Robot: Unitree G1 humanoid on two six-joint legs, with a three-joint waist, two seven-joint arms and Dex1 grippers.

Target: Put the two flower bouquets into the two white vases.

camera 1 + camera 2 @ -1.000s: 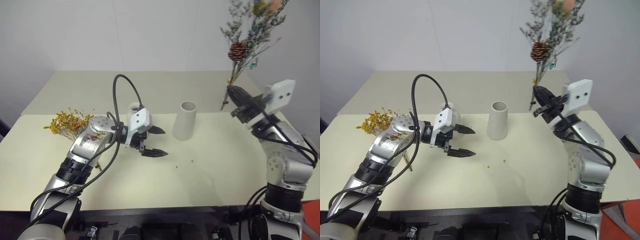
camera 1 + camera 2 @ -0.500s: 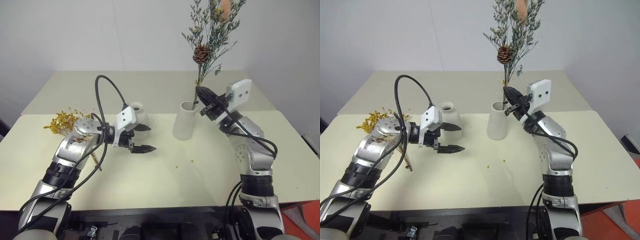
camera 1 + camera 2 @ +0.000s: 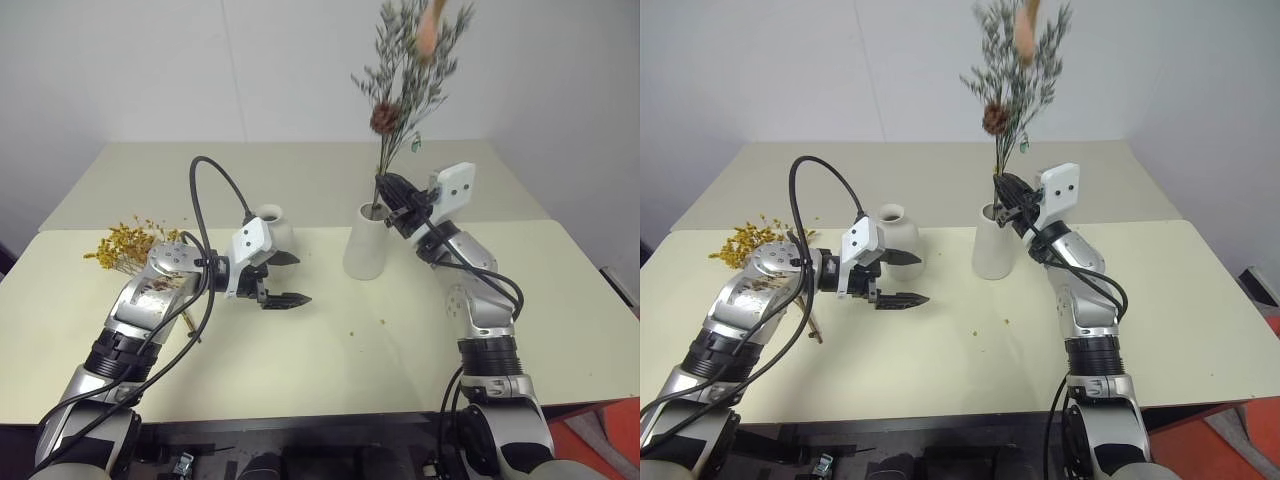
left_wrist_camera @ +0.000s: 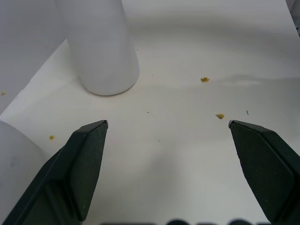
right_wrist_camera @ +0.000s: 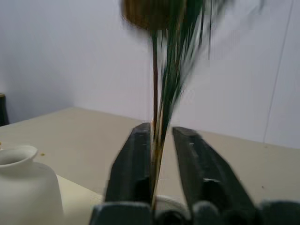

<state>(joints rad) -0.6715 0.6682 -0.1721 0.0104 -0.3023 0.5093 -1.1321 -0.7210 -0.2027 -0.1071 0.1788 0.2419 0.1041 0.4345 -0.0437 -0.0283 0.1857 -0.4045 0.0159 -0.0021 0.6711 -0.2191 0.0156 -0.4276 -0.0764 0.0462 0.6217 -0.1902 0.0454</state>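
Right hand (image 5: 157,140): fingers parted slightly, thin brown stems of the grey-green dried bouquet with pine cone (image 3: 405,75) seen between them, at the mouth of the tall tapered white ceramic vase (image 3: 365,243); contact cannot be told. A second ago the bouquet was held clamped, well right of the vase. Left hand (image 3: 287,279) is spread wide, empty, above the counter (image 3: 330,350). Yellow-orange dried bouquet (image 3: 125,243) lies at left, bottle-shaped white vase (image 3: 892,236) behind the left hand.

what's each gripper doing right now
Left gripper: open, empty, above the table.
Right gripper: fingers slightly apart around the grey-green bouquet stems, over the tall vase; grip cannot be told.
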